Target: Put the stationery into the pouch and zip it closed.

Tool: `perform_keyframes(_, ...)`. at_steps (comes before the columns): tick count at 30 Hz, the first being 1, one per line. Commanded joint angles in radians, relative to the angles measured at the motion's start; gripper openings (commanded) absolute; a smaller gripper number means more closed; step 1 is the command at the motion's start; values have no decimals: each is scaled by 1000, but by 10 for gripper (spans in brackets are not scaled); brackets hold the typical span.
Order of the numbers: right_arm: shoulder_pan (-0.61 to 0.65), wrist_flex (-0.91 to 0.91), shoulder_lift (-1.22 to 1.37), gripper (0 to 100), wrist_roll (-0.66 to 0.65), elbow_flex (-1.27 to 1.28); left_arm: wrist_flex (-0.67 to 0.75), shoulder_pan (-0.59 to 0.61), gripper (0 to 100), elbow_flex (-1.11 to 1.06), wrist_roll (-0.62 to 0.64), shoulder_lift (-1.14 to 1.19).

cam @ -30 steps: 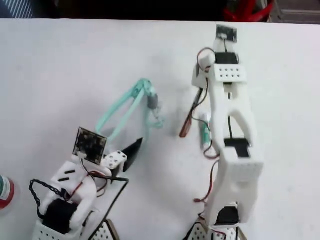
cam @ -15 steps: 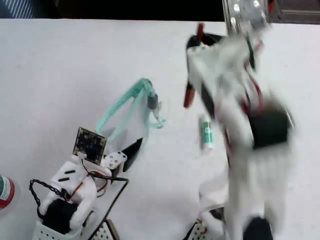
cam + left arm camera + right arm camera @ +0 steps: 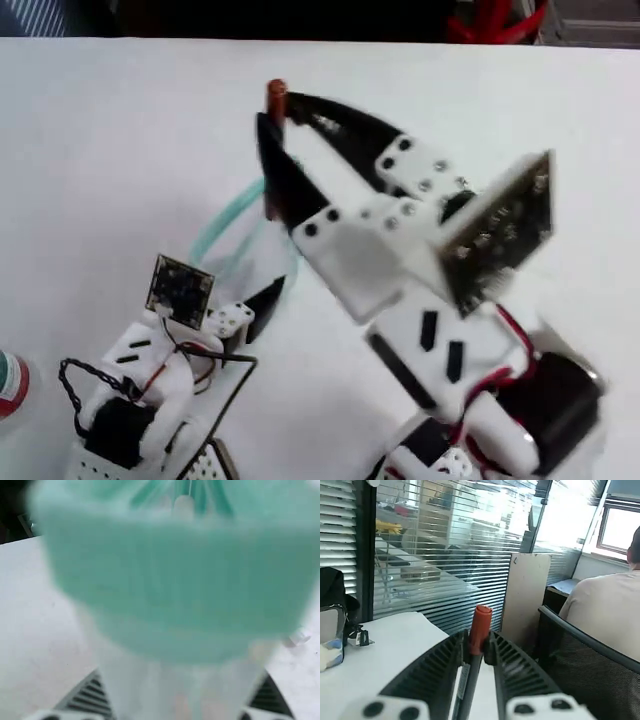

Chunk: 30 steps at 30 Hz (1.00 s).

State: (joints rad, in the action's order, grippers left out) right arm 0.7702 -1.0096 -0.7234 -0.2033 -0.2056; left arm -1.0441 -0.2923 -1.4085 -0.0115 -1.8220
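Beyond the right hand (image 3: 476,641) the white bench (image 3: 385,645) runs to a wall of slatted blinds (image 3: 430,545) with a daylit office behind them, a pale board (image 3: 525,600) leaning just past the hand's tips, a black mesh chair (image 3: 580,670) nearer beside it, and a bright window (image 3: 620,530) farther off.

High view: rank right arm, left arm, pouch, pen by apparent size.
1. right arm, close to the camera, so inflated
2. left arm
3. pouch and pen: unranked, pouch mostly covered by the right arm
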Motion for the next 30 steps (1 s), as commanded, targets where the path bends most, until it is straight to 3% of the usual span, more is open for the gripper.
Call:
perform_keyframes(1, 16, 114, 1, 18, -15, 94, 25, -8, 252, 8, 9, 5)
perform_keyframes(10, 21, 148, -8, 18, -9, 322, 35, -5, 252, 8, 9, 5)
perform_keyframes(21, 22, 36, 1, 18, -17, 568, 29, 1, 272, 17, 9, 5)
perform_keyframes(30, 136, 30, -2, 18, -43, 700, -6, 1, 272, 40, 9, 5)
